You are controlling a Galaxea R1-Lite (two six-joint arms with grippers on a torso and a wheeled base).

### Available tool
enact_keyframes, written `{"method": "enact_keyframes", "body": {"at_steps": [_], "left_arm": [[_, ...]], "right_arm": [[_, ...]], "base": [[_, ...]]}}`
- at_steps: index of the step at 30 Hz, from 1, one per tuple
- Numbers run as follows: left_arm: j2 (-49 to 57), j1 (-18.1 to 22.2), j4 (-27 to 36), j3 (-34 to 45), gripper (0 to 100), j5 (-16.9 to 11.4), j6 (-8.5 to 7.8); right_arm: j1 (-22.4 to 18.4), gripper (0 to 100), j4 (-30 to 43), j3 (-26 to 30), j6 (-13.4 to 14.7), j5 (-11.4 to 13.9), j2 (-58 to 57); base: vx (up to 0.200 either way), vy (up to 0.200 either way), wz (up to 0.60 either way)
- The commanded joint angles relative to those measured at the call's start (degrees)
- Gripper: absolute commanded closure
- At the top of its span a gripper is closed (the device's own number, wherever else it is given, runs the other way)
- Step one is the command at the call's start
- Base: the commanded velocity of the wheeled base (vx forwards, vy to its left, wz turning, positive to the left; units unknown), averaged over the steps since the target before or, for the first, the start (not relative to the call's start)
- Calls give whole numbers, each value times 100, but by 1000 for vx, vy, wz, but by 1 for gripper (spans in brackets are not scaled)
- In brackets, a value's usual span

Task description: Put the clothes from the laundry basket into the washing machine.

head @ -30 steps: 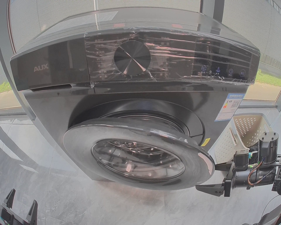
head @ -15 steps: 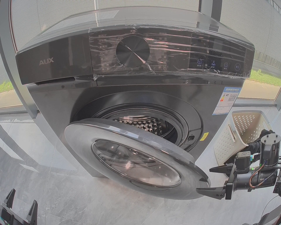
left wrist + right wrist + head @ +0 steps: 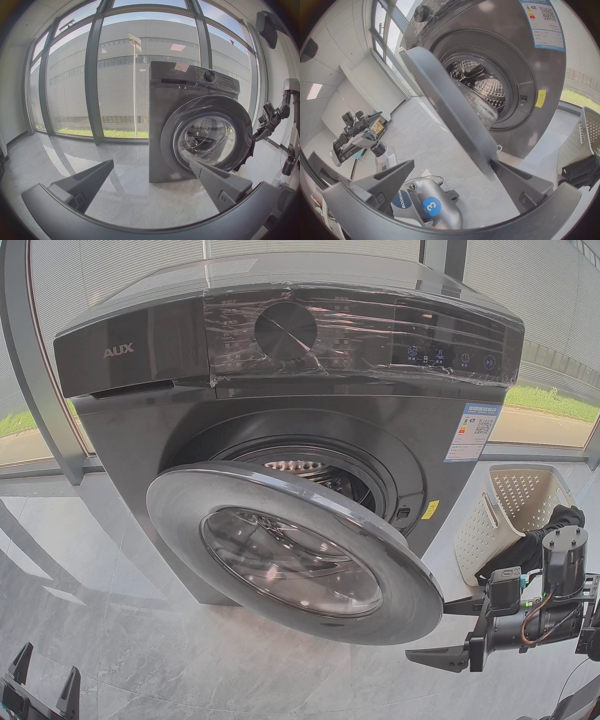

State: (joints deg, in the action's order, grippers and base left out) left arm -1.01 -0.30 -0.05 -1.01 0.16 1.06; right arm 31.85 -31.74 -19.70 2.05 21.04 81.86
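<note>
Right gripper [image 3: 431, 632] jaws are released, with the rim of the round, glass-fronted grey washing machine door [image 3: 294, 552] between them. I'd pull in a wide arc. Black garment [image 3: 531, 546] hangs on the cream perforated laundry basket [image 3: 481, 534] just behind the jaws

dark grey washing machine [image 3: 156, 446], cream perforated laundry basket [image 3: 484, 534], black clothes [image 3: 531, 546]

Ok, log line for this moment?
washer door ajar | right pincer open, straddling its edge | left pincer open, low left | black garment draped over laundry basket rim
</note>
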Motion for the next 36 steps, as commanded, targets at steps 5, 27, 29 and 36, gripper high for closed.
{"method": "enact_keyframes", "body": {"at_steps": [5,27,29,36], "left_arm": [[101,-5,-4,84,0,2,-1],[101,-5,-4,84,0,2,8],[101,-5,-4,84,0,2,8],[101,-5,-4,84,0,2,8]], "right_arm": [[295,0,-438,388,164,58,-267],[207,0,-693,89,305,-214,410],[269,0,-693,107,305,-206,401],[576,0,-702,335,349,-197,278]], "base": [[0,0,0],[-18,0,0],[0,0,0],[0,0,0]]}}
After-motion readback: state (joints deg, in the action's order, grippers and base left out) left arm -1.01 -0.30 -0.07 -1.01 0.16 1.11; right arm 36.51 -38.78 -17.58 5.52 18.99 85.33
